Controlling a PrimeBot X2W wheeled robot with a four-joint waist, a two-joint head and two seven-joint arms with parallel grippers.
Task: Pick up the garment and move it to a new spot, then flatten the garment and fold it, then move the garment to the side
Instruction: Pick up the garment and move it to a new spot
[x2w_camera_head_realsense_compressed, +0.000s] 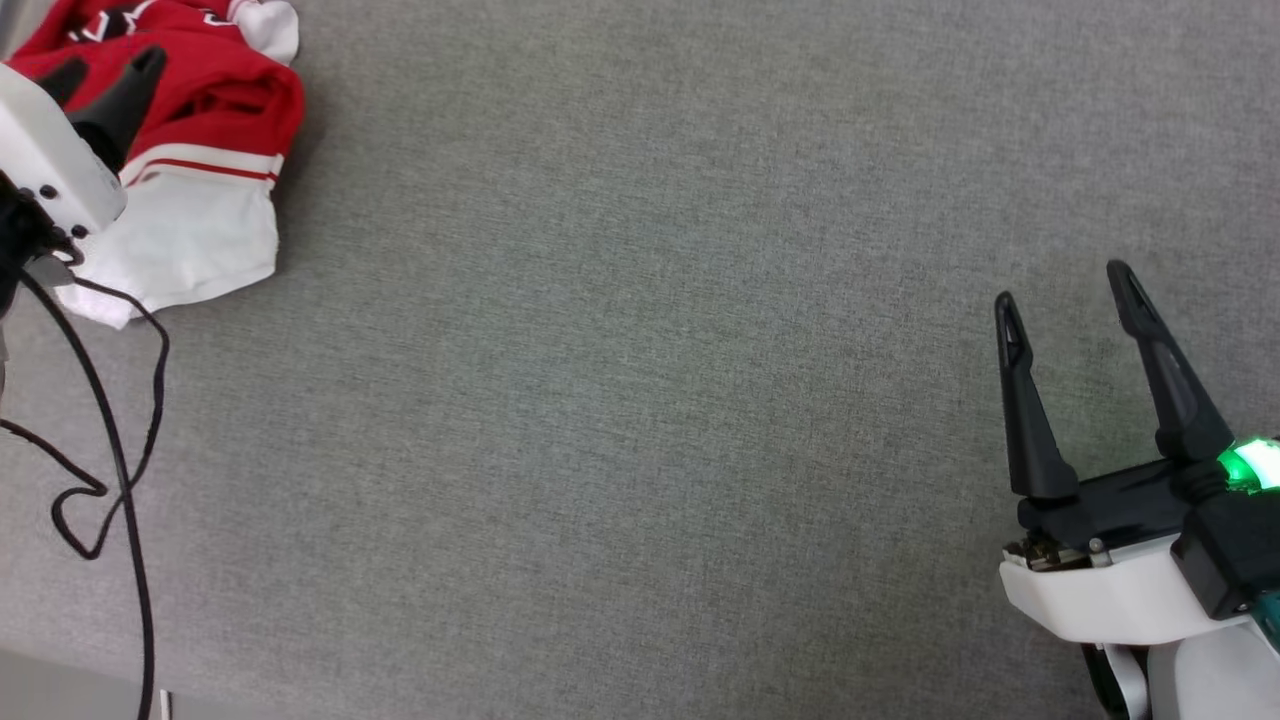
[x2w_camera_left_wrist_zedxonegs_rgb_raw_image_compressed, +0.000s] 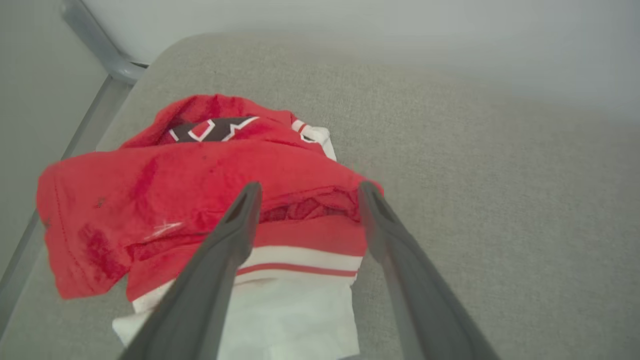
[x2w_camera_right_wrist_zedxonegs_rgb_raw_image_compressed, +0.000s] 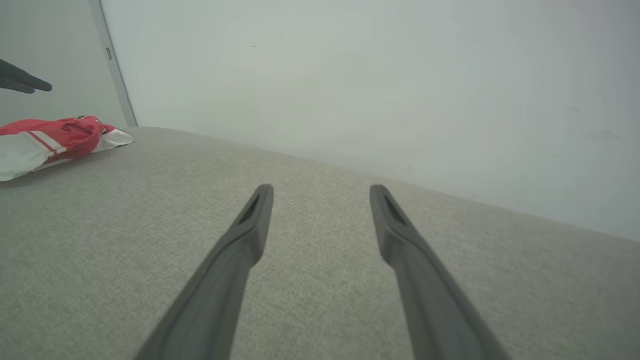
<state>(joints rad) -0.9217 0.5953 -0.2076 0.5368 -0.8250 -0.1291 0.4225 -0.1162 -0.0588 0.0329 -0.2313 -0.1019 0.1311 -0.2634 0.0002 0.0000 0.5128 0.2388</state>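
Left gripper (x2w_camera_left_wrist_zedxonegs_rgb_raw_image_compressed: 307, 192) hung right over the garment (x2w_camera_left_wrist_zedxonegs_rgb_raw_image_compressed: 165, 180), fingers spread, probably lined up for a grab. The garment sat crumpled at the far-left corner of the grey surface (x2w_camera_head_realsense_compressed: 640, 400). Right gripper (x2w_camera_head_realsense_compressed: 1063, 287) waited well apart, spread too.

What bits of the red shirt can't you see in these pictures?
- Head view: the garment runs off the top edge; the left gripper covers part.
- Left wrist view: its black lettering is crumpled into folds, unreadable.
- Right wrist view: the left edge cuts it off.
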